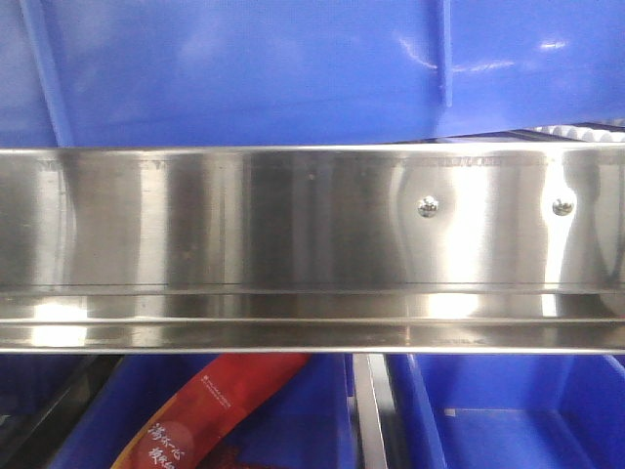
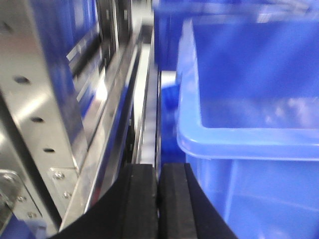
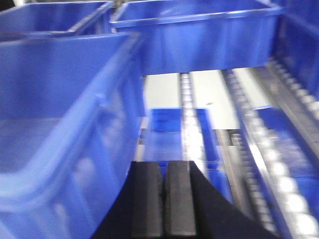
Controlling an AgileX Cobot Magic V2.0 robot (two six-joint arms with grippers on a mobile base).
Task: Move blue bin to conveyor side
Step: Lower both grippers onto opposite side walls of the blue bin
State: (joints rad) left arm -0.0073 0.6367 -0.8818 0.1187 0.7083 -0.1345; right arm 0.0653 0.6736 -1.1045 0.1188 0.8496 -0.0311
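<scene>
Steel perforated racking (image 2: pixel 30 99) runs along the left of your left gripper (image 2: pixel 159 199), whose black pads are pressed together on nothing. Just right of it is the large bright-blue plastic bin (image 2: pixel 239 139), ungrasped. It sits left of your right gripper (image 3: pixel 163 199), which is also closed and empty. This looks like the approach step. Next you need to open both grippers and take the rim. The grey conveyor belt isn't in view, so locate it.

Polished steel rail (image 1: pixel 293 244) spans the front view, two screws (image 1: pixel 428 206) in it; roller tracks (image 3: pixel 186 109) glint brightly.
</scene>
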